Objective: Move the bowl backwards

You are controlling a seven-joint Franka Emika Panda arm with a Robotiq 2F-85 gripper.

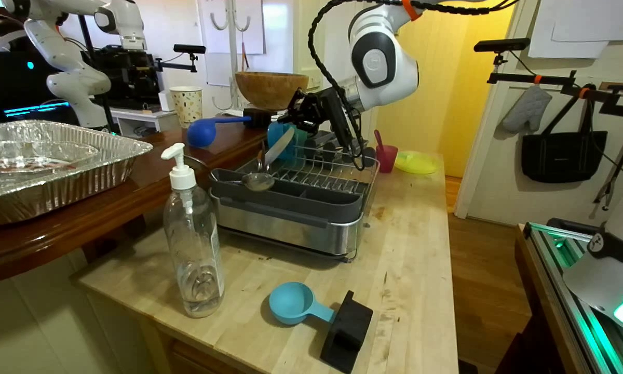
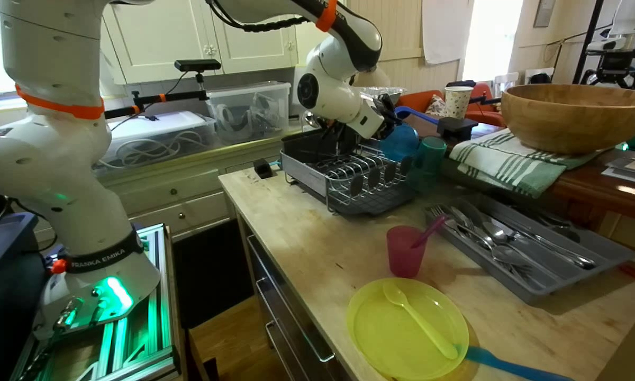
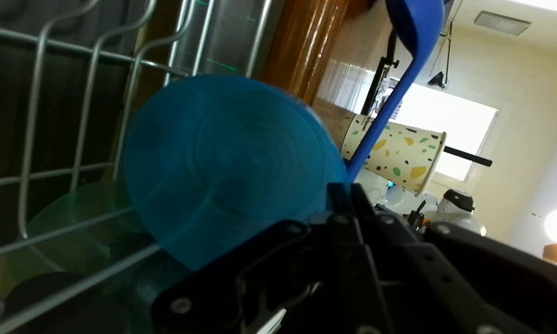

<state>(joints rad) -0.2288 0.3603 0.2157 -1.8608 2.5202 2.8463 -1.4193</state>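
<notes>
The bowl is a round translucent blue-turquoise one. It stands on edge in the dish rack in both exterior views (image 1: 278, 139) (image 2: 402, 143) and fills the middle of the wrist view (image 3: 241, 153). My gripper (image 3: 346, 188) has its fingers nearly together at the bowl's rim, with the rim between the fingertips. In both exterior views the gripper (image 1: 286, 118) (image 2: 390, 126) reaches the top of the bowl from above. The fingertips are small and dark there. The bowl's lower edge is partly hidden by rack wires.
The dish rack (image 1: 290, 228) has wire tines. A green cup (image 2: 428, 159) stands beside the bowl. A blue ladle (image 1: 202, 133), paper cup (image 1: 187, 106) and wooden bowl (image 1: 271, 89) are on the raised counter. A soap bottle (image 1: 197, 249) and pink cup (image 2: 405, 251) stand on the table.
</notes>
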